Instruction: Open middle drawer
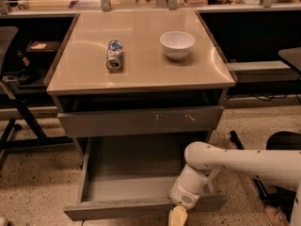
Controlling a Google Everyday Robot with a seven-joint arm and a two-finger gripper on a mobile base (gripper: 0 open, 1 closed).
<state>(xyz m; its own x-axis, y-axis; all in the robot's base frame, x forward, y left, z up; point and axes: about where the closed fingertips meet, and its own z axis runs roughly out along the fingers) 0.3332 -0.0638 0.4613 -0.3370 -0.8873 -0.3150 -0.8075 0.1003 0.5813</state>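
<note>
The middle drawer (127, 188) is pulled far out of the grey cabinet and shows its shallow grey tray interior, which holds nothing. Its plain flat front (113, 211) runs along the bottom of the view. My gripper (178, 216) hangs from the white arm (235, 161) that reaches in from the right. It sits at the drawer's front edge, right of centre, and is partly cut off by the bottom edge of the view. Above the open drawer is a shut grey drawer front with pale scratch marks (141, 121).
On the beige cabinet top (141, 65) lie a can on its side (114, 55) and a white bowl (177, 44). A chair base (14, 121) stands at the left, and a dark stool (284, 142) at the right. A counter with clutter runs along the back.
</note>
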